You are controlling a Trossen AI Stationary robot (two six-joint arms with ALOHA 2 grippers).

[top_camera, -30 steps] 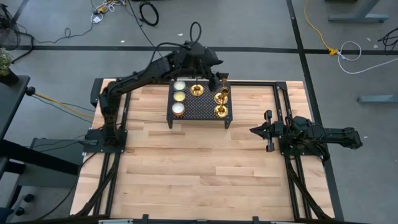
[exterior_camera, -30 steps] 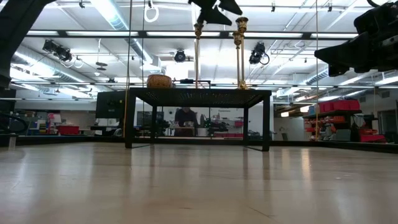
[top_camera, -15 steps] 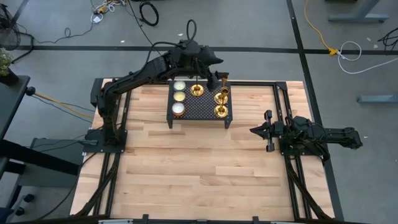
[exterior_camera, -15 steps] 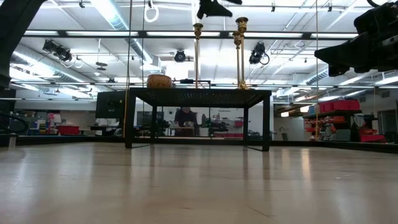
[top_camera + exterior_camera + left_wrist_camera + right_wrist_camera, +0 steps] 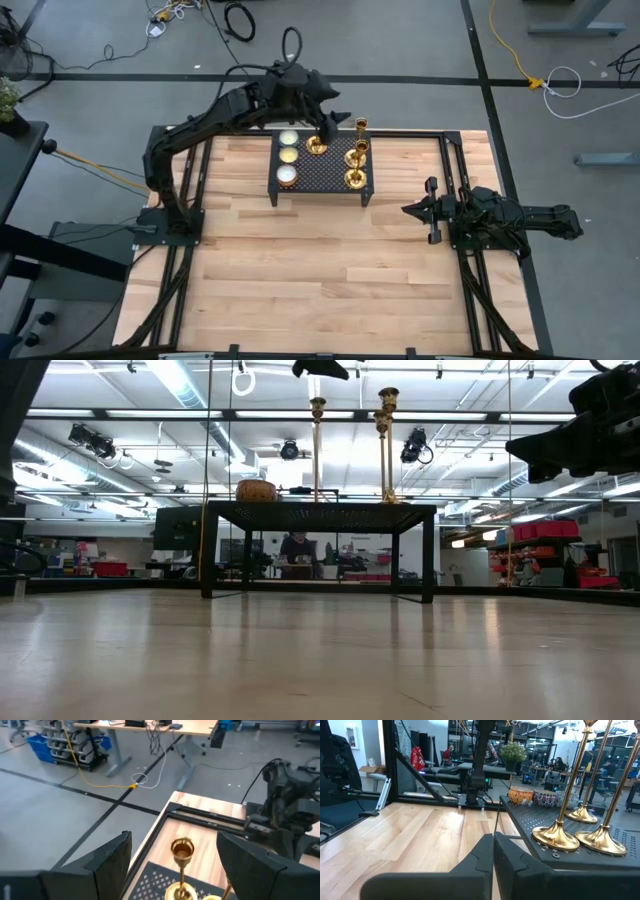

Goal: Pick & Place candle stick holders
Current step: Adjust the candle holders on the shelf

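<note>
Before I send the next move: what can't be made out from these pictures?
- Candle stick holders, high view: too small to tell whether the two on the rack's right side touch.
- Left gripper, low view: cut off by the top edge; its height above the nearest holder is unclear.
- Three small round containers: contents too small to tell.
- Right gripper: parked aside on the table's right.

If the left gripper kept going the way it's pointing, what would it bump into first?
Probably the cup top of a gold candlestick, which sits between the open left gripper's fingers in the wrist view. Depth is unclear; it might pass just above.
</note>
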